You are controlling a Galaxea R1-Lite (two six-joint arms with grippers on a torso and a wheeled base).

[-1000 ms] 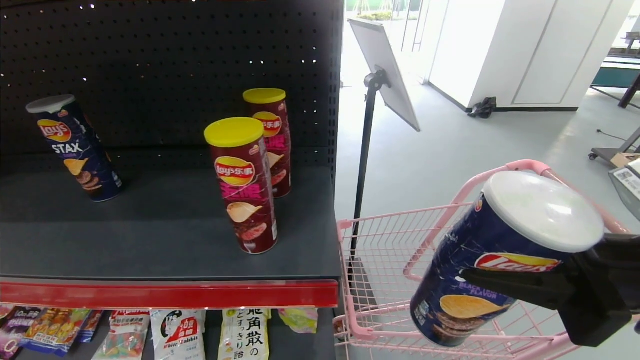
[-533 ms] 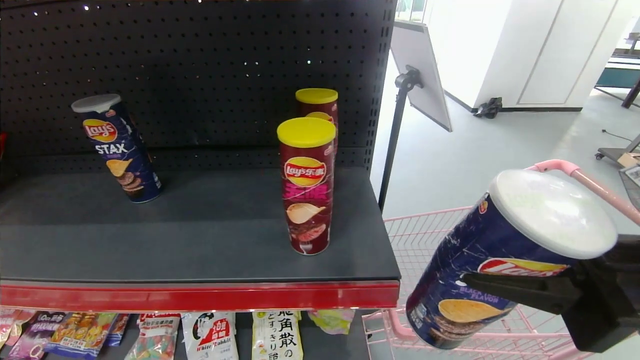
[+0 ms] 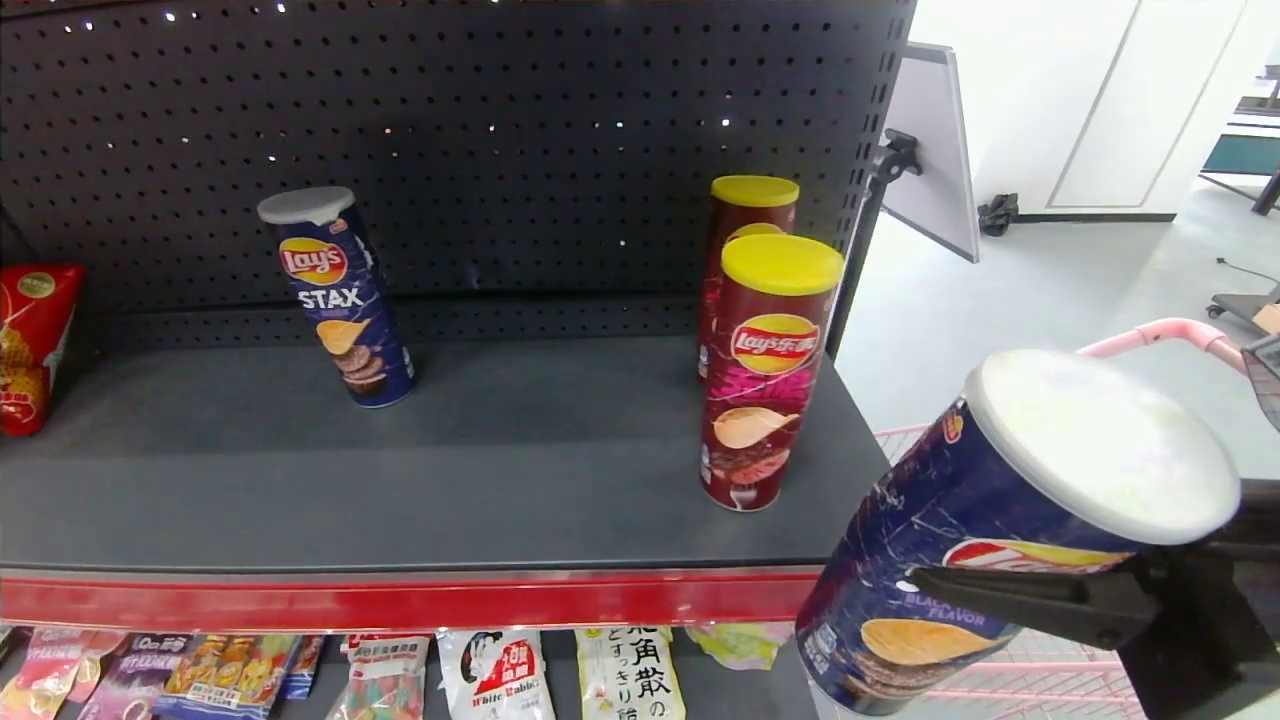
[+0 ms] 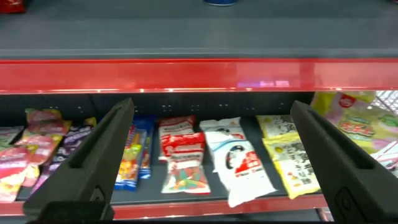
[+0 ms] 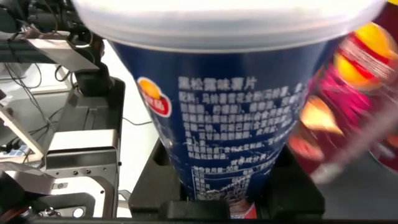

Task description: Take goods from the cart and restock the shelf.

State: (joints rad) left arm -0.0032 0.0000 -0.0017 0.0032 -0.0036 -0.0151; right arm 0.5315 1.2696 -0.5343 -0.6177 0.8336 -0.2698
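Off the right front corner of the shelf (image 3: 400,500), the right gripper (image 3: 960,570) is clamping a blue can (image 3: 1000,500) with a white lid. Its fingers are closing on the can's body below the lid, and one dark finger is lying across the printed front. The can is hanging tilted in the air, with its lid leaning toward the robot's right and its base showing in front of the right end of the shelf's red front strip. The pink cart (image 3: 1160,335) is sitting just behind the can. In the right wrist view the blue can (image 5: 230,124) is sitting between the fingers.

On the shelf top, a second blue can (image 3: 340,295) is standing toward the back left. Two red cans with yellow lids are standing near the right edge, the front one (image 3: 765,380) just ahead of the rear one (image 3: 745,205). A red bag (image 3: 30,340) is leaning at the left edge.

The left gripper (image 4: 211,162) is holding its fingers wide apart with nothing between them, facing the snack bags (image 4: 236,162) on the lower shelf
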